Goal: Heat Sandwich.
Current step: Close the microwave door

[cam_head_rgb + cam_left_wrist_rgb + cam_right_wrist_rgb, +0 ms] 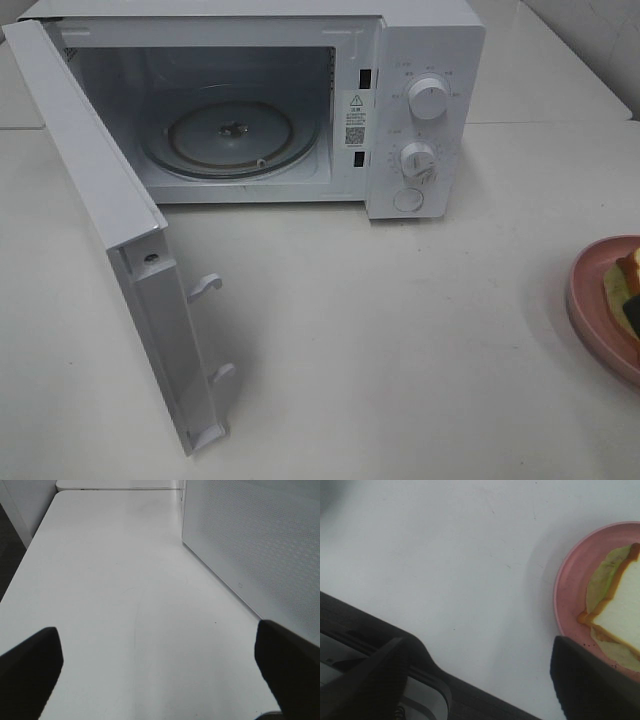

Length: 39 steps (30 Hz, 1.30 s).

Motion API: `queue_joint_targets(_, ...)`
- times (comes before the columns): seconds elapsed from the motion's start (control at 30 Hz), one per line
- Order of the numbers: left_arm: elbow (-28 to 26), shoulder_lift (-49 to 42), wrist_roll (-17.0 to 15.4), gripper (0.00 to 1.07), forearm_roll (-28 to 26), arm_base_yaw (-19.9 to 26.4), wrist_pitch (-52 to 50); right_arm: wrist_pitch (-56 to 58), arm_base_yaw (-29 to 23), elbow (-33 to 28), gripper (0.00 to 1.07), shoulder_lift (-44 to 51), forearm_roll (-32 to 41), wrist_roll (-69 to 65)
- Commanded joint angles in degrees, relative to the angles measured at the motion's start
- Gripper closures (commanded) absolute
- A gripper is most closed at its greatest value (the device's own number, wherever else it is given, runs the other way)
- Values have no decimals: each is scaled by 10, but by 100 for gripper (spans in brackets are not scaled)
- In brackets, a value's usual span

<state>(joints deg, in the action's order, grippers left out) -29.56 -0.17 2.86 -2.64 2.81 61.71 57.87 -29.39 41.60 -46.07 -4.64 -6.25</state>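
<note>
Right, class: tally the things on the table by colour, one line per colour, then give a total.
White: 1, the microwave, door open.
Pink: 1, the round plate.
Pale tan with green and orange edge: 1, the sandwich on that plate.
Total: 3.

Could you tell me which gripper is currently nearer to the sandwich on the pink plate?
The right. The right gripper hangs open beside the plate, with the sandwich next to one finger. The left gripper is open over bare table by the microwave door, with no sandwich in sight.
</note>
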Motion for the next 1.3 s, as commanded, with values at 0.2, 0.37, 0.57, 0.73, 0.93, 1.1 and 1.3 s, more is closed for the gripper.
queue_joint_targets(0.2,0,-6,-1,7,-4,0,-6,85,0,0,32,141,23,29)
queue_joint_targets(0.37,0,-6,-1,7,-4,0,-6,115,0,0,32,214,22,43)
queue_joint_targets(0.57,0,-6,-1,7,-4,0,-6,112,2,-25,32,309,22,48)
queue_joint_targets(0.73,0,-6,-1,7,-4,0,-6,96,50,-68,32,368,21,48)
queue_joint_targets(0.93,0,-6,-1,7,-4,0,-6,26,118,-111,32,427,21,56)
queue_joint_targets(1.1,0,-6,-1,7,-4,0,-6,-7,162,-131,32,462,22,56)
queue_joint_targets(1.3,0,-6,-1,7,-4,0,-6,-7,214,-131,32,478,22,54)
